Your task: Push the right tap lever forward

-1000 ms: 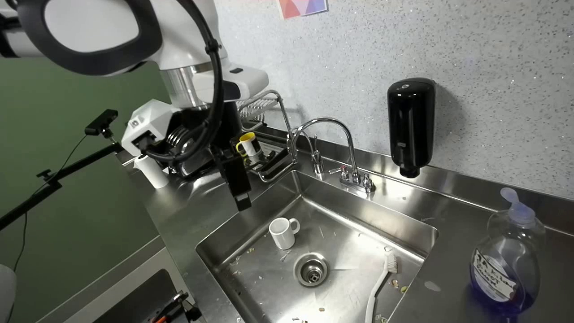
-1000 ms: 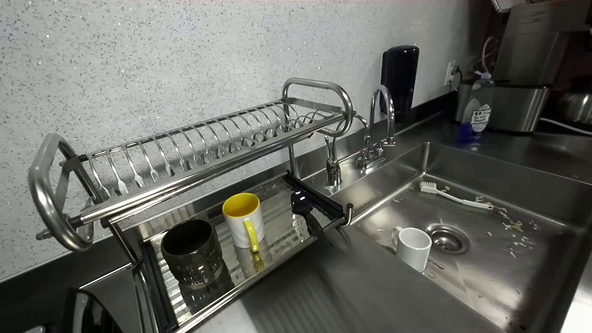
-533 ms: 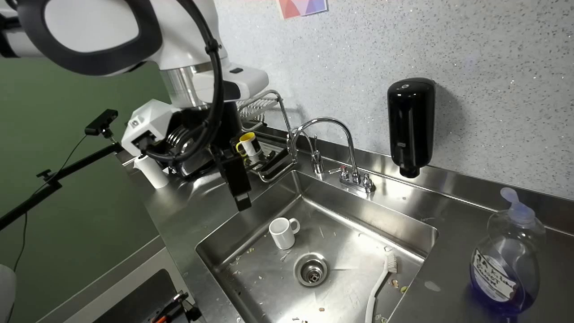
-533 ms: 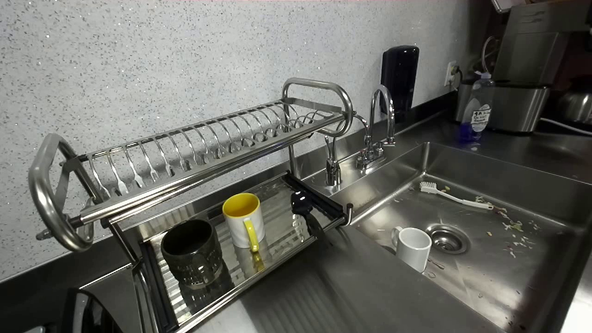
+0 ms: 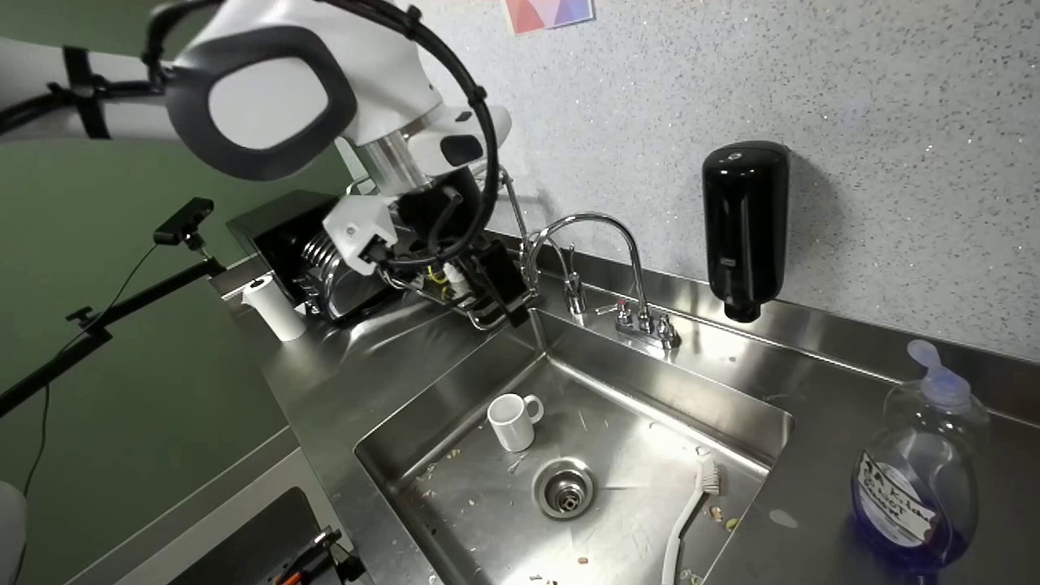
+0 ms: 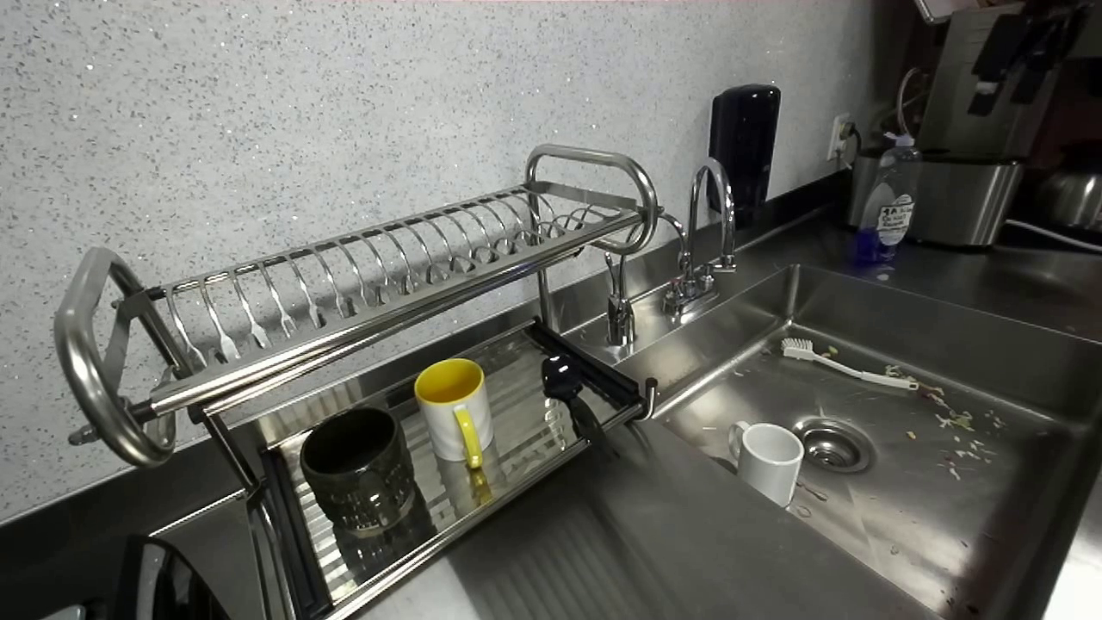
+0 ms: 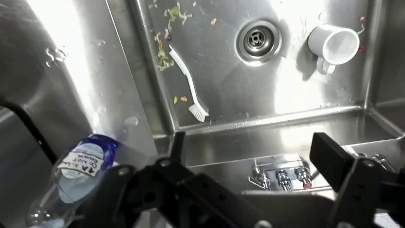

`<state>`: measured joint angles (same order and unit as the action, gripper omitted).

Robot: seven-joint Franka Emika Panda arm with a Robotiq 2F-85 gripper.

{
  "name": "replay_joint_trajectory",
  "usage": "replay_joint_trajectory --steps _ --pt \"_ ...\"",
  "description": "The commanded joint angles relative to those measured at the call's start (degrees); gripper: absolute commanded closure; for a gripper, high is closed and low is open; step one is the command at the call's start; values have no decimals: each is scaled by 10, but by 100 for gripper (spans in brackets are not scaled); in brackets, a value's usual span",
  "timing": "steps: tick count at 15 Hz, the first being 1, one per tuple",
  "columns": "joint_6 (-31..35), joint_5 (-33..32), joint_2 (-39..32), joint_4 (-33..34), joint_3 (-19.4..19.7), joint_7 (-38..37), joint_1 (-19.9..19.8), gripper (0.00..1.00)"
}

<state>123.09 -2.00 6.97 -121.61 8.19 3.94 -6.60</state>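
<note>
The end effector (image 7: 251,141), spread apart, hangs clear of the right tap lever (image 5: 666,329) near the bench (image 5: 821,414) back edge; the push seems undone, lever angle unclear.

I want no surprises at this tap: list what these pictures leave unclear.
Right tap lever: in an exterior view, too small to tell its exact angle.
Bottle: in the wrist view, partly behind the hand, its top cut off by the bottom edge.
White mug: in an exterior view, part of its base is hidden by the counter.
Brush: handle end cut off by the bottom edge in an exterior view.
</note>
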Motion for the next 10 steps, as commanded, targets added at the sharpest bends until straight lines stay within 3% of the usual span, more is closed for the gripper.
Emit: replay_joint_trajectory --steps 1,6,7,10 --pt "89 -1 -75 19 -11 8 7 0" --pt "140 -5 -163 47 -12 -4 3 0" --pt "138 0 -135 20 -15 0 5 0" --pt "138 -1 -149 24 -15 0 4 0"
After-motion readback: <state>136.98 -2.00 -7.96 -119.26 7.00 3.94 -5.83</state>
